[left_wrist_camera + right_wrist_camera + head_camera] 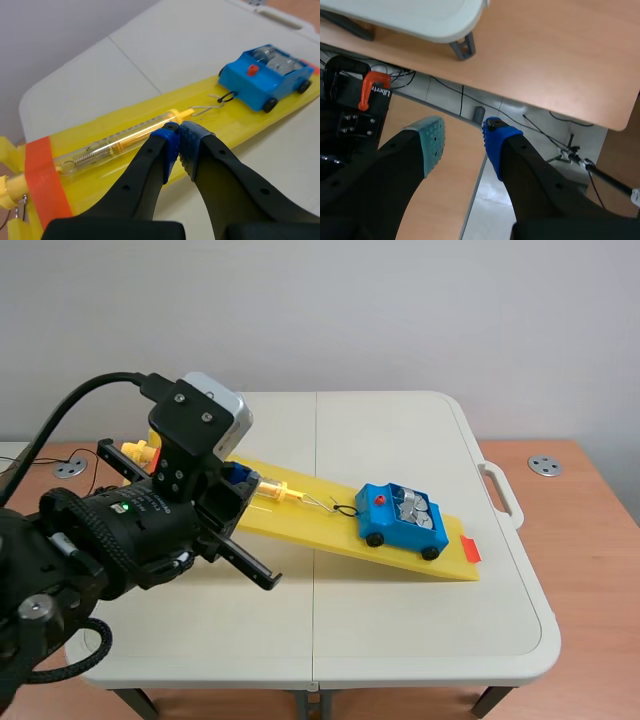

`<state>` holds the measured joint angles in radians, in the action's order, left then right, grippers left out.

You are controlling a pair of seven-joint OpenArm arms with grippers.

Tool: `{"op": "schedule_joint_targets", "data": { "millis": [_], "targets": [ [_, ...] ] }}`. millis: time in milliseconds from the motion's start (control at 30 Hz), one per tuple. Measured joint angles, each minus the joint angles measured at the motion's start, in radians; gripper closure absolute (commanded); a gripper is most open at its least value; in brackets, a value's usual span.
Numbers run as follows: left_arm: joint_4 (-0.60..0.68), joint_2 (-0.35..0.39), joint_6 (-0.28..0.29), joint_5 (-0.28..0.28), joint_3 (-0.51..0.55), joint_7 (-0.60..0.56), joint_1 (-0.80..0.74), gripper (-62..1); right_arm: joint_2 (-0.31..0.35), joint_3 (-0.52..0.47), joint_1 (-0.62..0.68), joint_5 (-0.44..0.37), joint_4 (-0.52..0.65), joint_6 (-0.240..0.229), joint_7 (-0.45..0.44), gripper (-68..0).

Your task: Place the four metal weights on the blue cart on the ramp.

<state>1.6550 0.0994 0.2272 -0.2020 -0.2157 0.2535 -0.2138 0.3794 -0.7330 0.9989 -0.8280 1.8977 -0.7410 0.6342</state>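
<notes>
The blue cart [400,520] sits low on the yellow ramp [320,535], and silvery metal weights [415,508] lie in its open bed. In the left wrist view the cart [265,75] carries the weights [274,56] ahead of my left gripper [178,131]. A wire hook [225,98] links it to a clear spring scale [120,140] lying along the ramp [235,117]. My left gripper [238,480] is shut, pads together, right over the scale's lower end. My right gripper [464,135] is open with nothing between its fingers, off the table; it does not show in the scene view.
Orange tape [45,175] crosses the ramp's upper end, and an orange tab [470,548] marks its foot. The white folding table [430,630] has a handle [503,490] at its right edge. Under the right gripper are wooden tabletops, cables and a black clamp [367,95].
</notes>
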Motion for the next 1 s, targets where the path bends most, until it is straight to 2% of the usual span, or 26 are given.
{"op": "schedule_joint_targets", "data": {
  "millis": [133,300,1000],
  "targets": [
    [-0.068,0.000,-0.045,-0.034,0.000,0.000,0.040,-2.7,-0.005,-0.021,0.025,0.000,0.000,0.000,0.000,-20.4],
    [-0.131,0.000,-0.069,-0.037,0.000,0.000,0.076,-2.7,-0.015,-0.027,0.024,-0.001,0.000,0.000,0.000,-20.4],
    [-0.154,0.000,-0.070,-0.036,0.000,-0.003,0.086,-2.7,-0.025,-0.027,0.024,-0.003,0.000,0.000,0.000,-20.4]
  ]
}}
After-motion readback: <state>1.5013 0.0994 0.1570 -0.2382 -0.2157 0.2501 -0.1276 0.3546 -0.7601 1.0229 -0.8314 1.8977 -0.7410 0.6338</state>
